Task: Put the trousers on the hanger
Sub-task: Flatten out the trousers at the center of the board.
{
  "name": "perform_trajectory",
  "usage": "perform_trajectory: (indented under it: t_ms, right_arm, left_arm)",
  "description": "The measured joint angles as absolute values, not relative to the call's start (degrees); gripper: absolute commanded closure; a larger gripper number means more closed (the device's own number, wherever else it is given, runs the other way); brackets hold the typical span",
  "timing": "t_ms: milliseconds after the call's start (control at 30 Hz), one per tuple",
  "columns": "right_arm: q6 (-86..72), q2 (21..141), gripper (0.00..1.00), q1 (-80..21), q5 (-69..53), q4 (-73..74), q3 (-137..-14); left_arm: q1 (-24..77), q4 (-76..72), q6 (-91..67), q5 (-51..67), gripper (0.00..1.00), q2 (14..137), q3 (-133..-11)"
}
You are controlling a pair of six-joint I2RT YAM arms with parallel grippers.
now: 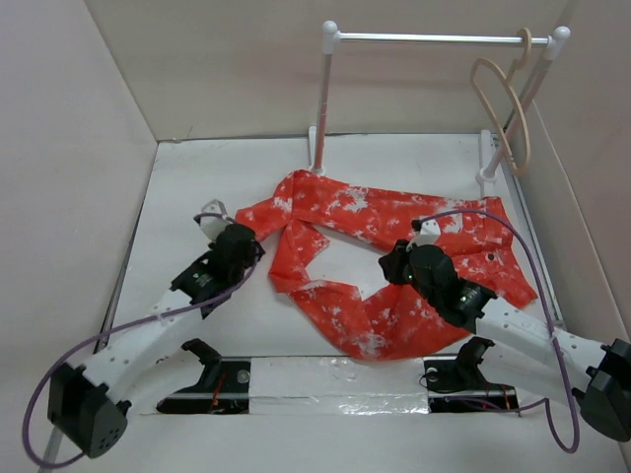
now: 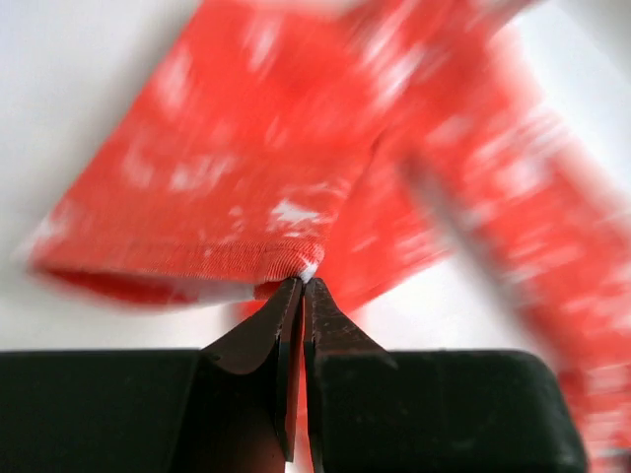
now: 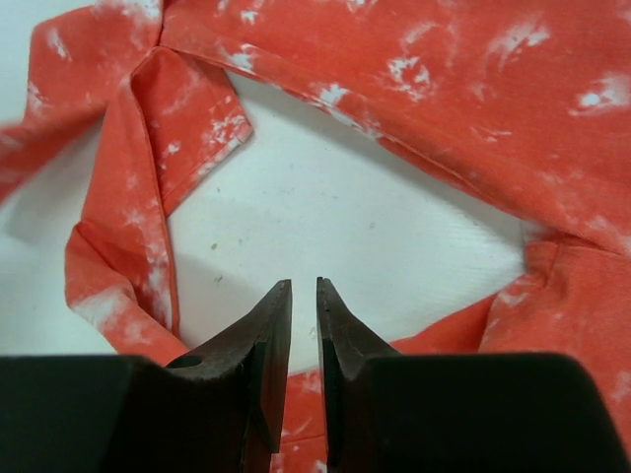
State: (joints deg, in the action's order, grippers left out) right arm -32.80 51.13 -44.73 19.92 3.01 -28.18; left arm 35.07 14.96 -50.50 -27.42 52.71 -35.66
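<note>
Overhead, the trousers (image 1: 394, 222) lie in a crumpled loop on the table (image 1: 187, 177). The hanger (image 1: 508, 108) hangs from the rack rail (image 1: 424, 38) at 1 o'clock.

Left wrist view: the left gripper (image 2: 301, 282) is closed, pinching a hem corner at 12 o'clock.

Right wrist view: the right gripper (image 3: 304, 284) stands narrowly parted, gripping nothing, over bare table inside the cloth loop.

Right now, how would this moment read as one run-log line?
left jaws: shut on trousers hem corner | right jaws: slightly open, empty | hanger: on rail, bare | trousers: spread on table
</note>
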Motion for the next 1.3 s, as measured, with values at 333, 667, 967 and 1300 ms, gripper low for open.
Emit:
perform_trajectory:
  t_ms: [333, 667, 967, 1300]
  right_arm:
    - [-31.42, 57.32, 0.68, -51.16, 21.43, 2.28, -31.31]
    - [-26.92, 66.35, 0.55, -53.69, 21.15, 2.5, -41.76]
    - [-25.74, 77.06, 0.43, -58.61, 20.93, 2.63, -45.39]
    - [-26.92, 74.08, 0.43, -62.52, 22.06, 4.62, -45.39]
  left_arm:
    - [10.74, 11.94, -45.41, -25.04, 1.0, 50.5, -56.84]
    - [-6.61, 12.32, -43.13, -15.2, 1.0, 71.46, -63.64]
    - [-6.5, 10.5, -40.88, -16.4, 0.94, 87.48, -78.87]
    - [-8.29, 11.51, -36.73, -18.96, 0.81, 107.83, -87.46]
